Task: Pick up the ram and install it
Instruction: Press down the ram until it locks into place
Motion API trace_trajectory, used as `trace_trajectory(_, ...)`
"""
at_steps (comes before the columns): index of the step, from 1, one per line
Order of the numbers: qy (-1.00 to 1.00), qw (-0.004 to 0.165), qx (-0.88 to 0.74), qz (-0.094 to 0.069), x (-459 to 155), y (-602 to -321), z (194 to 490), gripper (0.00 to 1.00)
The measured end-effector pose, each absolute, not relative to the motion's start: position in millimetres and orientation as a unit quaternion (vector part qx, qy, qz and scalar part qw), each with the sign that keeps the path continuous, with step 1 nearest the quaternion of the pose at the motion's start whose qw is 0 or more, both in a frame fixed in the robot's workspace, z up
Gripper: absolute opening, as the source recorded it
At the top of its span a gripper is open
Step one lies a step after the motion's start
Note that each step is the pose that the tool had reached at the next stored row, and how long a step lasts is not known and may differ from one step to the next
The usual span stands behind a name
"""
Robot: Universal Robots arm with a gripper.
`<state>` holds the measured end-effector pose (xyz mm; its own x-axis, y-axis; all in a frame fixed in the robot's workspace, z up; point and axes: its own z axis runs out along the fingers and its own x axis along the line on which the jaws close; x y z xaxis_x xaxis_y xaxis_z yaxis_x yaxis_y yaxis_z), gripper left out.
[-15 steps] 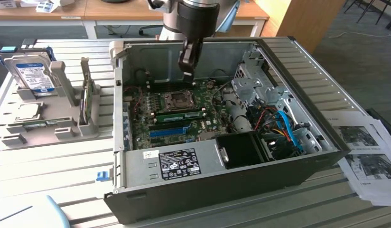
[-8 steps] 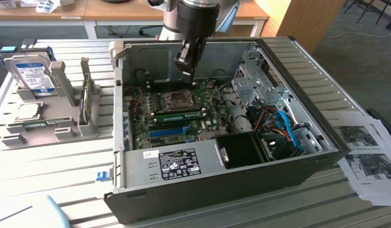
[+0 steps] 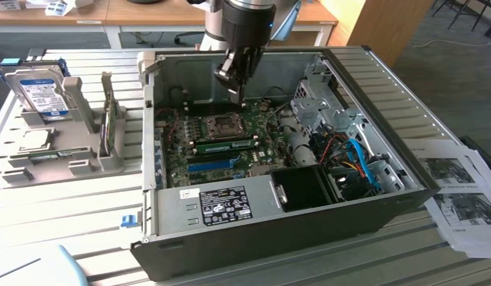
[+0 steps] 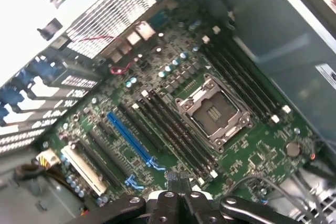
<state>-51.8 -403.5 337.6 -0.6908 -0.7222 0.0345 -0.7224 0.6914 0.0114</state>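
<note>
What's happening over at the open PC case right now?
The arm's gripper hangs shut inside the open computer case, above the motherboard near the empty CPU socket. A ram stick lies in a slot just below that socket, beside the blue slot. The gripper is above the board, not touching it. On the exterior view's left, a hard drive stands in a grey holder.

End effector (image 3: 233,80) closed, arm pointing down.

A lab or workshop: opened computer case (image 3: 269,238) on slatted workbench (image 3: 71,208), desks (image 3: 110,15) behind.
</note>
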Motion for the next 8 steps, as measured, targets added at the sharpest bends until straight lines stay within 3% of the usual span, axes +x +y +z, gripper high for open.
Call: trace_trajectory(8, -0.938, 0.018, 0.345, 0.001, -51.8, -403.5, 337.6, 0.09)
